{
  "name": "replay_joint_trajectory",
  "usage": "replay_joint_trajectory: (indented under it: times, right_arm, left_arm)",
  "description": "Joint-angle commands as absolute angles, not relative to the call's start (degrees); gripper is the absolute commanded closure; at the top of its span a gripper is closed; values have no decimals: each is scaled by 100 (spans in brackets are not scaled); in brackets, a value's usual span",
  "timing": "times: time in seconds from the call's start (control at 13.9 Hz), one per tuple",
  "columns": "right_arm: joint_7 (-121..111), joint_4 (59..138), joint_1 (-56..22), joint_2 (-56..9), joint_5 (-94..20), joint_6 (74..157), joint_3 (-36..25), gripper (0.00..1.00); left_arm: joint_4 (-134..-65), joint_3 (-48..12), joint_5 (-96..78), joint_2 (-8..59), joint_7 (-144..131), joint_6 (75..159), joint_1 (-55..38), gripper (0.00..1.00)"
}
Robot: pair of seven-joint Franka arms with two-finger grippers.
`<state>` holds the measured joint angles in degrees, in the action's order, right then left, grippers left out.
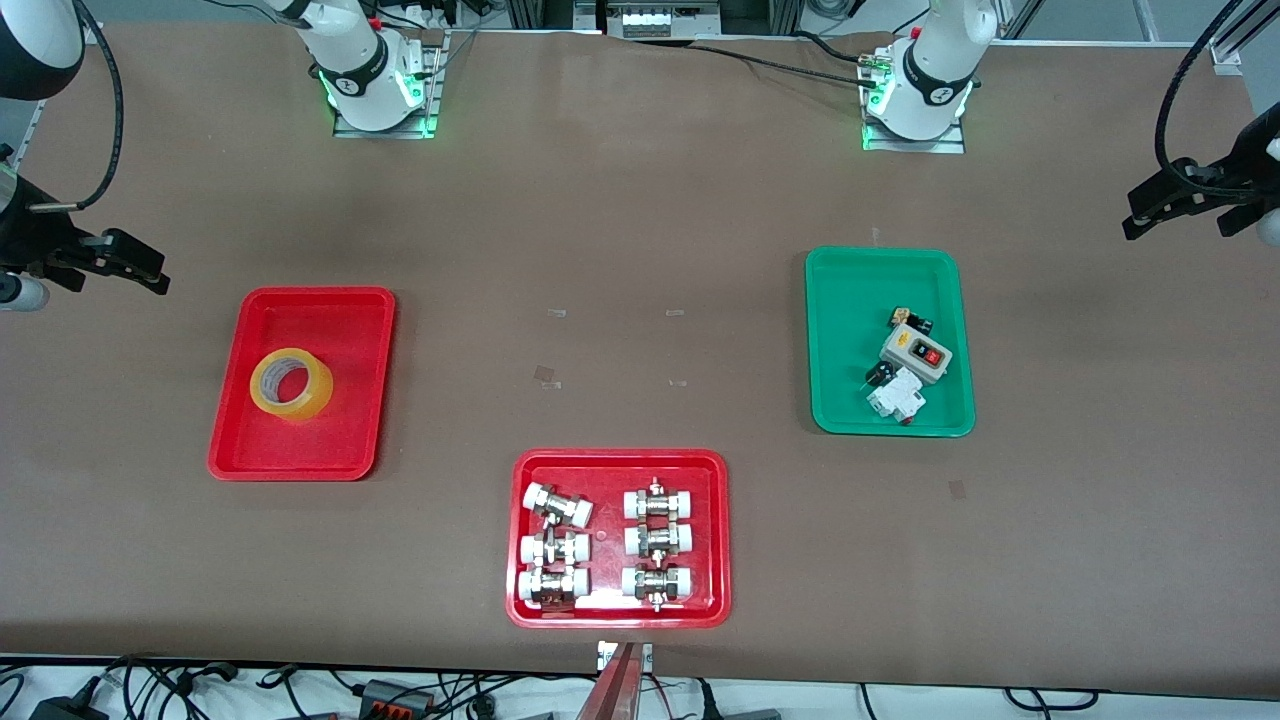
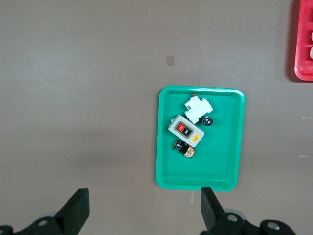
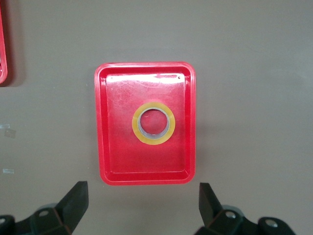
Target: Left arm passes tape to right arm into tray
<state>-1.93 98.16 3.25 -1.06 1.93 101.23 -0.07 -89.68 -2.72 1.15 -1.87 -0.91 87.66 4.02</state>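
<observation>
Yellow translucent packing tape roll [image 1: 291, 384] lies flat in the plain red plastic tray [image 1: 330, 310]. Left gripper [image 1: 1165, 205] and right gripper [image 1: 125, 265] both hang wide open, empty, above bare table [image 1: 640, 220].

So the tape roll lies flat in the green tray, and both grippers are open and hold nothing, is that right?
Not quite. The tape lies flat in the plain red tray, not the green tray; the front view and right wrist view show it. The left gripper and right gripper are indeed open and hold nothing.

Yellow tape [image 1: 291, 383] flat in red tray [image 1: 250, 455]
</observation>
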Motion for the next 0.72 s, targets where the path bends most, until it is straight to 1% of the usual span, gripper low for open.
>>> replay_joint_trajectory:
  times: [0.0,0.65]
  right_arm:
    - [-246,9914,474,53,193,10046,62,0]
    - [-246,9923,439,193,88,9782,79,0]
  left_arm:
    - [-9009,-290,114,-246,26,8842,439,0]
    - [-9018,-290,114,-255,26,8842,439,0]
